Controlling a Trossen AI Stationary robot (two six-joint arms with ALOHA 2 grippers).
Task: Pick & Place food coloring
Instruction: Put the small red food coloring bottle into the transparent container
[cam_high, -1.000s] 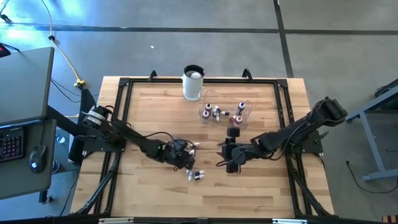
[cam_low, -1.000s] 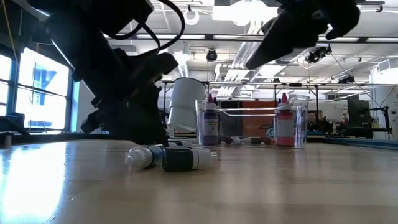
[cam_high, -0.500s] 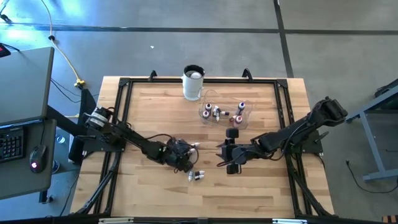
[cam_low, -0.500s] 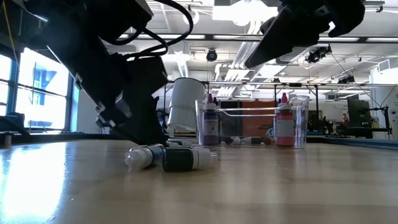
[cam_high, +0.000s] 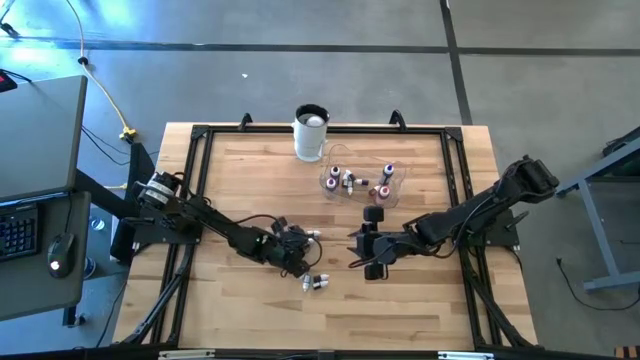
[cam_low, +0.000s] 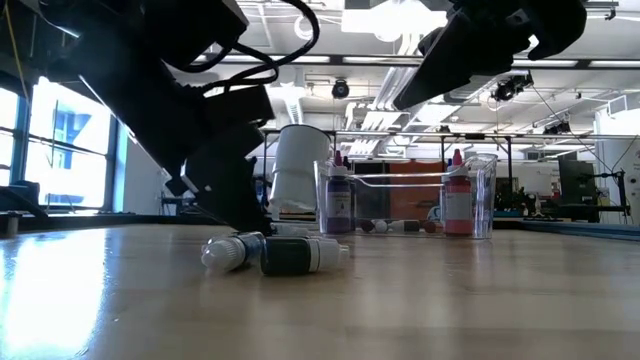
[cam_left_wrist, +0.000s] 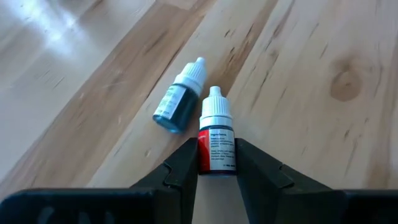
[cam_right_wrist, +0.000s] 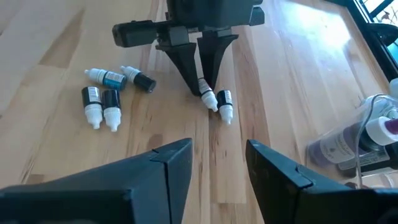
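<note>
Because its two fingers pinch a red-labelled bottle (cam_left_wrist: 216, 140) lying flat on the worktop (cam_high: 230, 165), the left tool (cam_left_wrist: 216, 163) sits low, a blue bottle (cam_left_wrist: 180, 102) just beside it. Farther off, the right tool (cam_right_wrist: 217, 163) hovers spread and empty, bare worktop between it and the clear bowl (cam_high: 355, 184).
</note>
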